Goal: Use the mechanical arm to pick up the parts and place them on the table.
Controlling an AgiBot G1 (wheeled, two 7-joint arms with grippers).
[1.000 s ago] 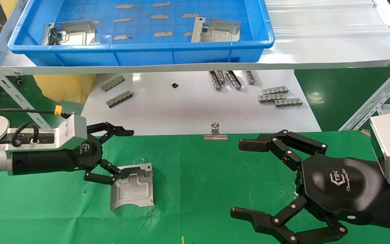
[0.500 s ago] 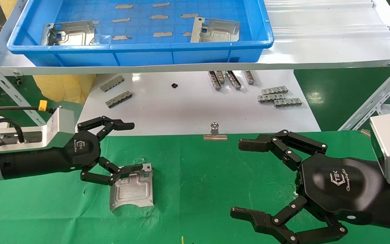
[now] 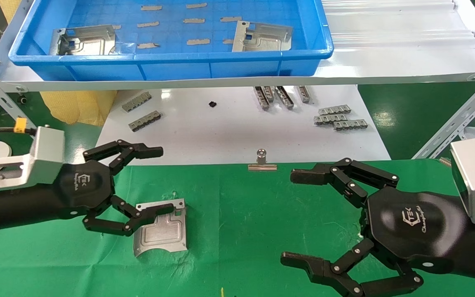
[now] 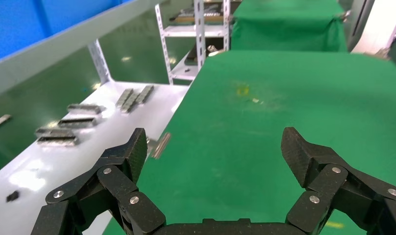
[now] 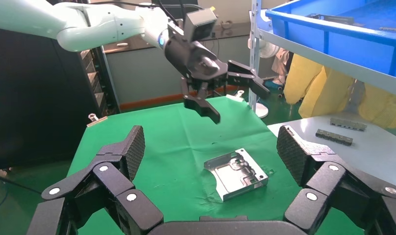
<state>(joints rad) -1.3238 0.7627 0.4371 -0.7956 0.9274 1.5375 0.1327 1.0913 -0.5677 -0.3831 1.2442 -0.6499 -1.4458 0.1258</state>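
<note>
My left claw [image 3: 161, 180] hung spread wide just left of the part [image 3: 161, 227] lying flat on the green table [image 3: 241, 231], holding nothing. Its lower finger crossed over the part's upper left corner in the head view, hiding the area just below that corner; I couldn't tell from there if it touched, but the right wrist view showed the left claw [image 5: 237, 95] raised clear above the part [image 5: 236, 174]. Left wrist view didn't catch the part at all, only both fingers [image 4: 130, 156] wide apart over green cloth and the white tabletop [image 4: 49, 166] edge.

The part sat roughly square, so no clear long axis; its curved notch faced the near edge of the table, small square holes along the far side, embossed channels up.

My right claw [image 3: 299, 216] sat well to the right of the part, also wide open and empty, its forearm cut off by the frame edge. Its own camera showed both fingers [image 5: 122, 152] framing the part between them at a distance.

Beyond the part, a binder clip [image 3: 262, 161] stood at the cloth's far edge. Further back, the blue tray [image 3: 171, 57] held two more parts [image 3: 84, 40] [image 3: 263, 37], the near wall hiding their lower edges. Small grey notched bars [image 3: 340, 117] lay on the white tabletop between.
</note>
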